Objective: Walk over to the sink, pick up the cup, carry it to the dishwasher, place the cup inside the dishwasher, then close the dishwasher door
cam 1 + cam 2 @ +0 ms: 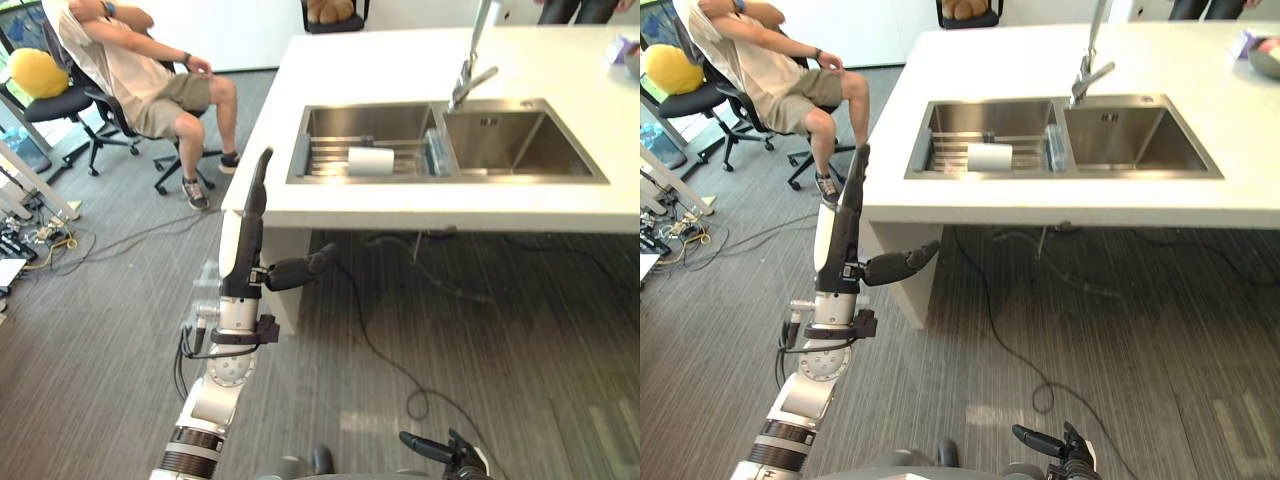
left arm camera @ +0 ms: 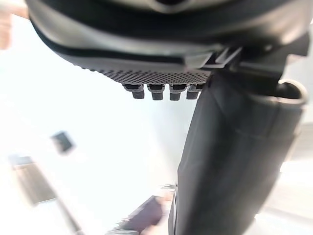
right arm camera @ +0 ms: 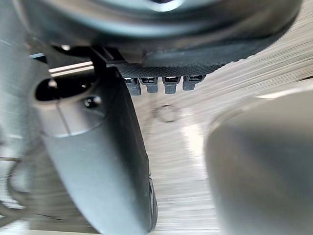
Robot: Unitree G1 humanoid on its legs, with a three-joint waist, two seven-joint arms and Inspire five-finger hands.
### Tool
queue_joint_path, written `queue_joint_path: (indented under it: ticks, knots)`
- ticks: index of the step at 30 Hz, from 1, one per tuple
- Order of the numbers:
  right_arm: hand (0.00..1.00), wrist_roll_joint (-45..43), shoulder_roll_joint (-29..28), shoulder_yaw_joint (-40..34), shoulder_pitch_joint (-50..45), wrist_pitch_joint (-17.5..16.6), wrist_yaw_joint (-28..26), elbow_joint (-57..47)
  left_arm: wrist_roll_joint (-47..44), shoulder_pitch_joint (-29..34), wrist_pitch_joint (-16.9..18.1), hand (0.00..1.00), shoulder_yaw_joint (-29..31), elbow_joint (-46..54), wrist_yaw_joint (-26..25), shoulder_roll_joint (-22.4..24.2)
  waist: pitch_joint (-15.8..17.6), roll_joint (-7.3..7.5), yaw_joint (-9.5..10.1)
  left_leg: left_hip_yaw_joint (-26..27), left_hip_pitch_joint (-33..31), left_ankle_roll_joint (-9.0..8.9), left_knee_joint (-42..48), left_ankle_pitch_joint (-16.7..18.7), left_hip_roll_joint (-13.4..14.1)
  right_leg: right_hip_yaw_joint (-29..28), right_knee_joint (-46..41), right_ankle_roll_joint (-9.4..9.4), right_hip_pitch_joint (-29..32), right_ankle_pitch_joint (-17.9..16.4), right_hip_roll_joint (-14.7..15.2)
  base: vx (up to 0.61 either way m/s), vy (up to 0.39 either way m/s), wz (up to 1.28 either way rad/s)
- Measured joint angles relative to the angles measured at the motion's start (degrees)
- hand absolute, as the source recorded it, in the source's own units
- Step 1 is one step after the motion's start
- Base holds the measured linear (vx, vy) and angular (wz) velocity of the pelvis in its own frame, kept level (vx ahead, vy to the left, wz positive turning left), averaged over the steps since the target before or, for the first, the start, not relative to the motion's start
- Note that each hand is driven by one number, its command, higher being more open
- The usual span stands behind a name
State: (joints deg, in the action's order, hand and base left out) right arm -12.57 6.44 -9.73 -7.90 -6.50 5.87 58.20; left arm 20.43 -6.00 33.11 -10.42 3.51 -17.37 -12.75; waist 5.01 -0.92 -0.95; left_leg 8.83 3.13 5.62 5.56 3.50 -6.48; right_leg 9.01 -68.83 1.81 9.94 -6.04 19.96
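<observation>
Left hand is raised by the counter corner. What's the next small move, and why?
Probably a short step toward the counter, carrying the left hand over its edge. The cup lies on its side in the left basin of the sink, untouched, and the open left hand is well apart from it. The right hand hangs low.

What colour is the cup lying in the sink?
White; the cup shows best in the left eye view.
</observation>
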Motion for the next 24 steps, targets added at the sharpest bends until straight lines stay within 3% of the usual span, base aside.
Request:
queue_joint_path:
  ticks: [2, 5, 6, 7, 8, 9, 11, 13, 16, 17, 18, 19, 20, 21, 23, 24]
  knots:
    - [1.00, 0.0, -0.1, 0.0, 0.1, -0.5, 0.3, -0.7, 0.5, -1.1, -0.1, 1.00, -1.9, 0.2, 0.2, -0.5, -0.3, -0.20, -1.37, -0.6, 3.1, -0.06, -1.9, 0.0, 1.0, 2.5, 1.6, -0.69, 4.0, -3.3, 0.0, 0.36, -0.015, 0.18]
    - [1.00, -0.3, -0.2, 0.0, 0.7, -0.5, 0.6, -1.7, 1.0, -2.2, -1.7, 1.00, -2.6, 0.1, 1.9, -0.8, 0.1, -0.89, -1.80, -0.1, 6.6, -1.86, -3.0, 1.2, 4.2, 6.9, 16.2, 0.04, 7.9, -6.4, -2.7, 0.31, -0.139, -0.15]
    - [1.00, -0.8, -0.4, 0.3, 0.5, 0.1, 1.1, -2.6, 0.8, -3.1, -2.5, 1.00, -2.4, 0.1, 3.0, -1.7, 0.4, -1.22, -1.78, 0.5, 8.1, -4.26, -3.0, 2.9, 6.3, 8.4, 27.6, 0.46, 8.7, -6.1, -5.0, 0.30, -0.229, -0.19]
    - [1.00, -0.9, -0.5, 0.4, 0.4, 0.7, 1.4, -2.8, 0.5, -3.3, -2.6, 1.00, -2.4, 0.1, 3.7, -2.3, 0.3, -1.07, -1.76, 0.7, 8.5, -5.18, -3.0, 3.5, 6.9, 8.4, 32.6, 0.94, 8.6, -5.3, -5.8, 0.38, -0.334, -0.20]
    - [1.00, -1.0, -0.7, 1.1, -0.2, 1.4, 1.8, -3.2, -0.3, -3.4, -2.8, 1.00, -2.5, 0.1, 4.4, -3.0, -0.1, -0.35, -1.75, 1.1, 9.6, -6.54, -2.9, 4.8, 7.4, 7.8, 40.6, 1.09, 8.2, -2.3, -6.6, 0.35, -0.335, -0.23]
    - [1.00, -1.5, -0.7, 1.6, -1.1, 3.0, 1.5, -4.1, -0.3, -3.1, -3.0, 1.00, -2.5, 0.0, 5.2, -3.5, -0.1, 0.47, -1.74, 1.5, 11.1, -8.36, -2.2, 6.9, 7.7, 7.0, 44.3, -3.60, 7.4, 3.0, -7.5, 0.29, -0.278, -0.24]
    - [1.00, -1.2, 1.5, 2.0, -1.1, 5.5, 1.6, -4.8, 0.6, -3.5, -4.8, 1.00, -4.9, -1.1, 7.4, -2.7, 0.6, -2.61, -2.19, 3.0, 11.2, -9.32, -1.1, 7.5, 11.6, 6.9, 44.4, -3.80, 6.0, 3.1, -11.4, 0.23, -0.259, -0.03]
    - [1.00, -0.7, 2.1, 2.4, -1.0, 7.0, 1.4, -4.5, 1.7, -4.0, -7.0, 1.00, -6.7, -1.6, 9.6, -3.1, 0.7, -3.64, -2.81, 3.3, 11.6, -9.49, -1.4, 6.5, 13.6, 7.0, 47.1, -4.09, 3.9, 3.0, -13.8, 0.23, -0.274, 0.13]
    - [1.00, 0.0, 2.6, 4.6, -0.7, 8.1, 0.4, -4.5, 1.5, -3.6, -10.5, 1.00, -6.7, -1.4, 11.7, -4.4, 0.8, -3.61, -2.50, 5.1, 11.3, -9.90, 1.3, 5.6, 15.5, 5.4, 53.4, -4.09, 1.0, 2.8, -17.3, 0.11, -0.180, -0.20]
    - [1.00, 0.6, 3.1, 5.7, -0.7, 8.7, -0.1, -4.6, 1.5, -3.2, -13.0, 1.00, -5.9, -1.4, 12.8, -4.5, 0.7, -3.32, -1.65, 6.0, 9.6, -9.88, 5.2, 5.5, 15.8, 4.1, 55.6, -3.53, 0.3, 3.1, -18.0, 0.04, -0.113, -0.44]
    - [1.00, 0.8, 3.6, 6.6, -0.6, 9.2, -0.8, -4.5, 1.5, -2.4, -14.9, 1.00, -5.6, -1.4, 13.3, -4.5, 0.7, -3.77, -1.49, 5.8, 5.9, -9.64, 12.5, 5.4, 17.4, 4.0, 60.2, -2.41, -1.8, 4.3, -19.1, 0.10, -0.148, -0.36]
    - [1.00, 0.9, 4.1, 6.8, -0.5, 9.6, -1.1, -4.6, 1.5, -2.2, -15.7, 1.00, -5.6, -1.3, 13.7, -4.4, 0.6, -4.54, -1.36, 5.7, 3.4, -9.62, 16.9, 5.3, 18.9, 3.9, 61.4, -2.56, -2.8, 4.5, -19.9, 0.14, -0.114, -0.16]
    - [1.00, 0.9, 4.4, 7.9, -0.8, 10.6, -1.2, -4.9, 1.4, -1.5, -16.9, 1.00, -5.2, -0.6, 14.5, -4.7, 1.0, -4.33, -1.30, 6.0, -0.5, -9.31, 26.9, 5.2, 20.8, 3.1, 53.5, -3.75, -2.2, 1.3, -19.9, 0.27, -0.169, -0.10]
    - [1.00, 0.8, 4.8, 8.0, -1.5, 11.1, -1.2, -5.6, 1.5, 0.0, -18.1, 1.00, -4.6, 0.1, 15.3, -4.8, 1.6, -4.84, -1.52, 5.2, -3.8, -6.59, 36.5, 3.1, 22.7, 2.1, 54.6, -6.34, -4.4, -1.9, -21.3, 0.21, -0.122, -0.19]
    - [1.00, 0.8, 5.4, 8.7, -1.6, 11.3, -0.9, -5.5, 1.6, 1.8, -18.8, 1.00, -4.6, 0.3, 15.7, -4.9, 1.7, -5.13, -1.00, 4.5, -6.6, -6.30, 42.2, 2.1, 24.3, 1.1, 58.3, -6.75, -7.7, -0.9, -22.4, 0.17, -0.074, -0.29]
    - [1.00, 0.8, 5.3, 8.9, -1.6, 11.3, -0.8, -5.3, 1.9, 1.8, -18.9, 1.00, -4.6, 0.4, 16.1, -5.4, 1.8, -4.92, -0.76, 5.4, -7.6, -7.41, 40.6, 6.6, 23.5, 0.4, 59.8, -7.54, -9.0, -0.4, -22.1, 0.17, -0.051, -0.35]
